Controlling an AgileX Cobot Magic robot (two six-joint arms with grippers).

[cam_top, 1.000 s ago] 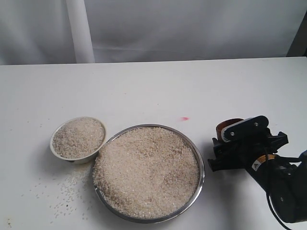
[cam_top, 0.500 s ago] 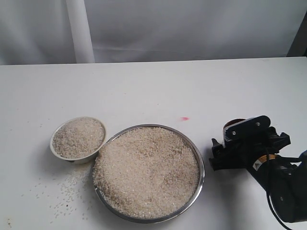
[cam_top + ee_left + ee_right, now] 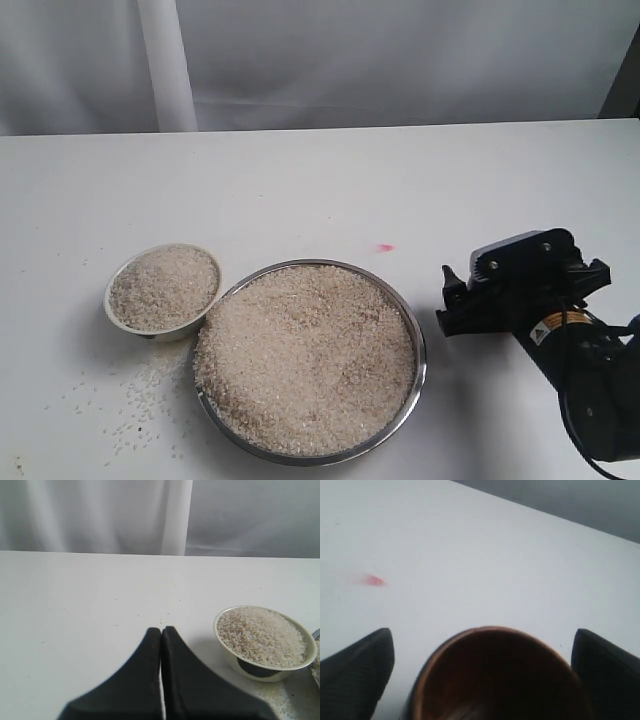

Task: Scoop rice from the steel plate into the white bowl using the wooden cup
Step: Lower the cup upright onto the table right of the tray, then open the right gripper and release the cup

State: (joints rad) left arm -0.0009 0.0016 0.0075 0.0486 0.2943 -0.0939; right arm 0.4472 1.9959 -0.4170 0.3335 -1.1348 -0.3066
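Note:
The steel plate [image 3: 421, 350] lies front centre, heaped with rice [image 3: 305, 355]. Left of it, touching its rim, stands the white bowl [image 3: 158, 327], filled with rice [image 3: 165, 285]; the left wrist view also shows the white bowl [image 3: 227, 650]. My right gripper [image 3: 447, 300] is just right of the plate and hides the wooden cup in the exterior view. In the right wrist view the wooden cup [image 3: 500, 680] stands upright and empty between the spread fingers of the right gripper [image 3: 481, 640], with a gap on one side. My left gripper [image 3: 161, 630] is shut and empty, near the bowl.
Loose grains [image 3: 140, 400] lie scattered on the white table in front of the bowl. A small pink mark [image 3: 385, 247] sits behind the plate. A white post [image 3: 165, 65] rises at the back left before a grey curtain.
My right gripper has lifted slightly, and it now covers the wooden cup's rim in the exterior view. Its jaws have spread wider. Plate, bowl and rice are unmoved.

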